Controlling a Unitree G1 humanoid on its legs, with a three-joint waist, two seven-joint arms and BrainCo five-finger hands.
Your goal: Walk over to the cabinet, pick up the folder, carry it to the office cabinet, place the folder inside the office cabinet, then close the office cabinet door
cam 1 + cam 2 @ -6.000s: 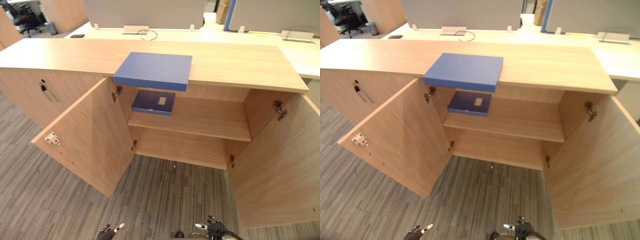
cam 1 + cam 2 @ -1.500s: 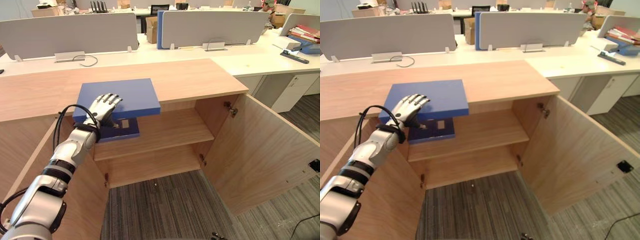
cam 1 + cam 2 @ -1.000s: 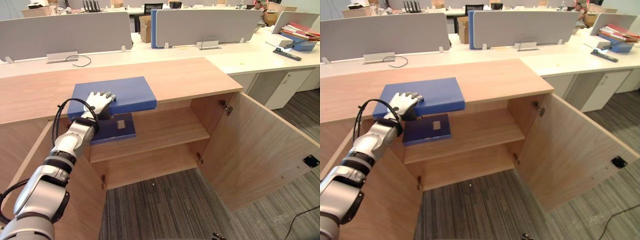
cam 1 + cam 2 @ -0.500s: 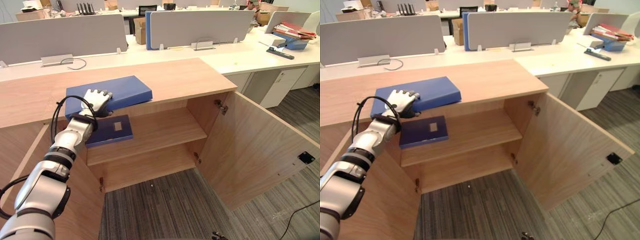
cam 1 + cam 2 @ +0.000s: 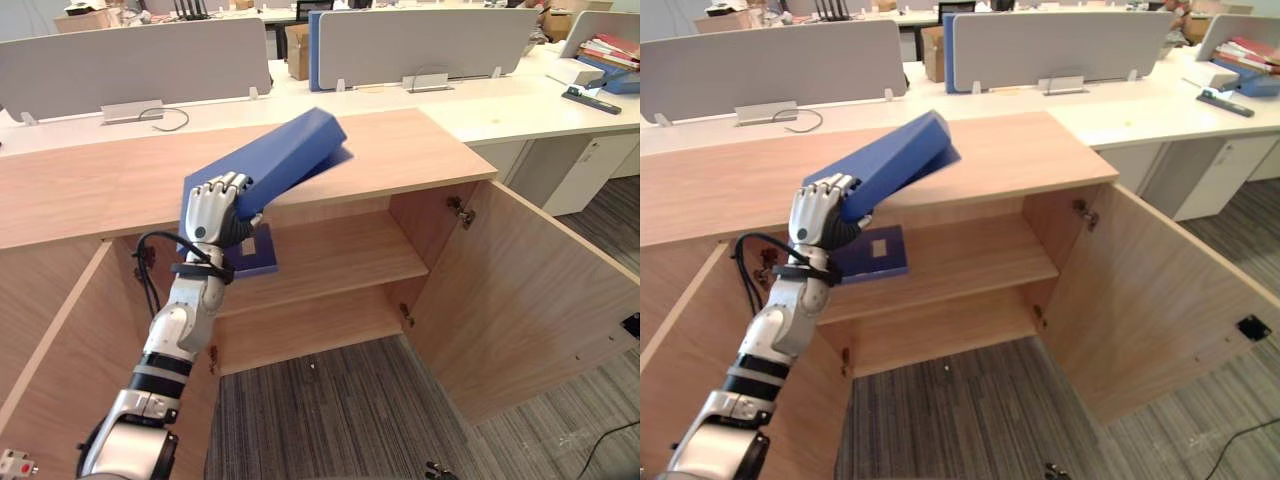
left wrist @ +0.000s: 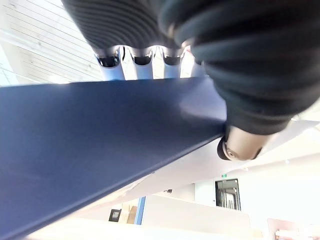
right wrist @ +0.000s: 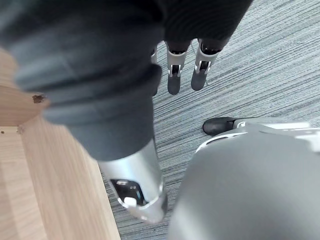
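Holding the folder point(image 5: 290, 155) tilted above the counter's point(image 5: 90, 195) front edge.
You see your left hand point(image 5: 213, 210) with its fingers curled round the folder's low near end. The far end slants up over the counter's front edge, clear of the top. A second, darker folder point(image 5: 258, 250) lies flat at the left end of the upper shelf point(image 5: 340, 255) below. Your right hand point(image 7: 175, 82) hangs over the carpet point(image 7: 280, 60), fingers loosely straight and holding nothing.
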